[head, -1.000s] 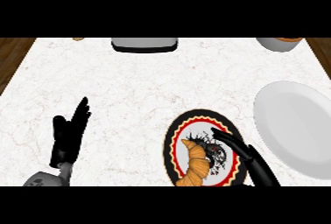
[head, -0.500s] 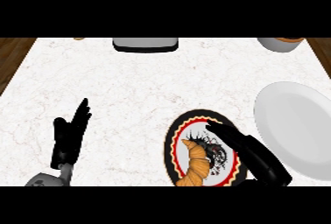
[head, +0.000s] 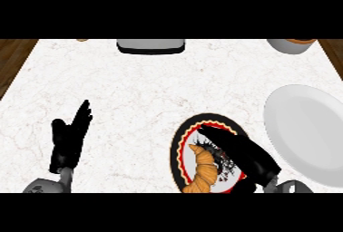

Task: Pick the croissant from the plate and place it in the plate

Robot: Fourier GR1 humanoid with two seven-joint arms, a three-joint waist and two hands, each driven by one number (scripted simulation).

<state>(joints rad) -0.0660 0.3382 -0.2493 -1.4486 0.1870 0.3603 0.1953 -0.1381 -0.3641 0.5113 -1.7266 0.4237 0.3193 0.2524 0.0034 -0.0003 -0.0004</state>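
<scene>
On the white marbled bench [head: 154, 90], near its lower edge and right of the middle, stands a round patterned plate [head: 182, 149] with a dark rim, a red ring and a pale centre with black markings; the croissant [head: 204, 170] lies on it, golden-brown, lengthwise along the plate's left half, its lower end reaching the plate's near rim. The right hand [head: 237, 149] comes in from the lower right and lies over the same plate, its fingers straight and held together, pointing up and to the left; the fingertips are just above and beside the croissant's upper end, and whether they touch it I cannot tell; nothing is held in it. Just beside the patterned plate, to its right, sits a larger plain white plate [head: 305, 131], cut by the view's right edge. The left hand [head: 69, 136] rests at the lower left, open, fingers straight and pointing up, well apart from both plates. Along the far edge stand a grey box-like object [head: 150, 46] and, at the right corner, a round bowl [head: 291, 45] only partly in view.
</scene>
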